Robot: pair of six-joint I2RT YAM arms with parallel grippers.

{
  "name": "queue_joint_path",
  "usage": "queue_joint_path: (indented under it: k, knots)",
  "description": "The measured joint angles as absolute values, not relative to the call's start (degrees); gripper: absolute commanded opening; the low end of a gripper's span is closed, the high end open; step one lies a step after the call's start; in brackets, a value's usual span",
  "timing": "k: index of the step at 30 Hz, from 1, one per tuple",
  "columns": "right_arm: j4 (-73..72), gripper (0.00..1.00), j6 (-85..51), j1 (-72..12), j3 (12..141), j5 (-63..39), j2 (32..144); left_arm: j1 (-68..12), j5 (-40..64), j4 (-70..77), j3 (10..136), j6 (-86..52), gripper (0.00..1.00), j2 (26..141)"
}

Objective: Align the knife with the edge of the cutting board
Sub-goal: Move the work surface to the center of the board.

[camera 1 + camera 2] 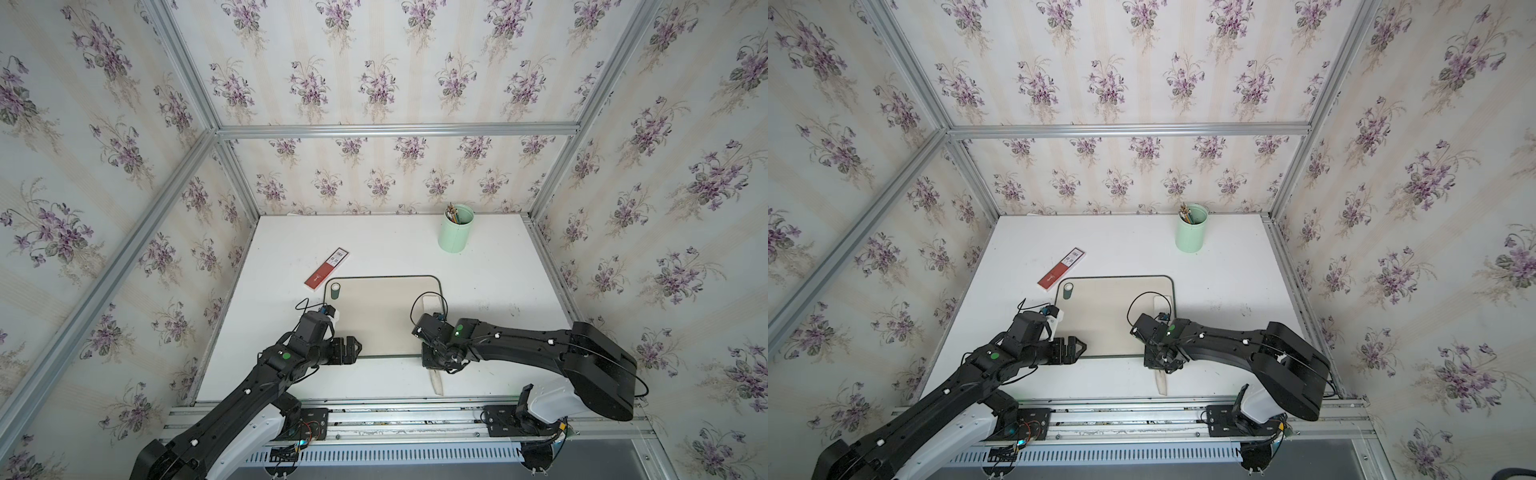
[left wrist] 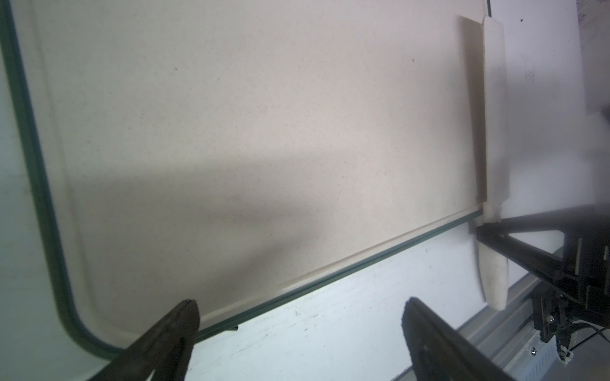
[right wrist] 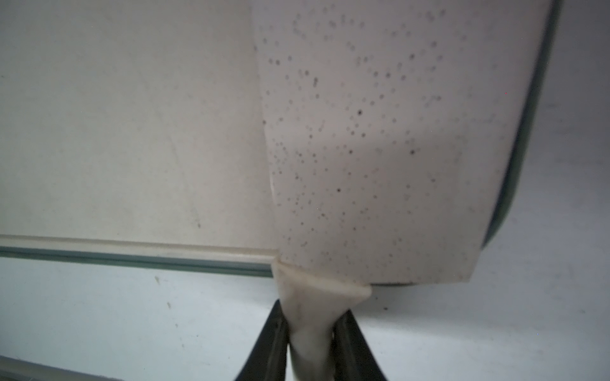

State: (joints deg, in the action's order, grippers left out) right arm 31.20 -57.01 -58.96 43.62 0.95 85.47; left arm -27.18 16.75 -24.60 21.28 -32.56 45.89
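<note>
Gripping the knife (image 3: 379, 148) by its handle with our right gripper (image 3: 312, 330) clamped tight, we see the blade over the cutting board (image 3: 132, 132), just inside its right rim. We should swivel gently until blade and rim run parallel, then release. Our left gripper (image 2: 300, 316) hovers, jaws apart, near the board's front edge.

Right fingers (image 3: 271, 343) clamped, left fingers (image 2: 171, 333) apart.
</note>
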Motion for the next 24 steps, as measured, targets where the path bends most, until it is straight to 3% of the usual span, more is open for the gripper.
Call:
queue_joint_path:
  k: [24]
  knots:
    - [30.41, 0.12, -58.30, -58.92, 42.94, 1.67, 84.44, -27.18, 16.78, -24.58, 21.28, -32.58, 0.99, 46.39]
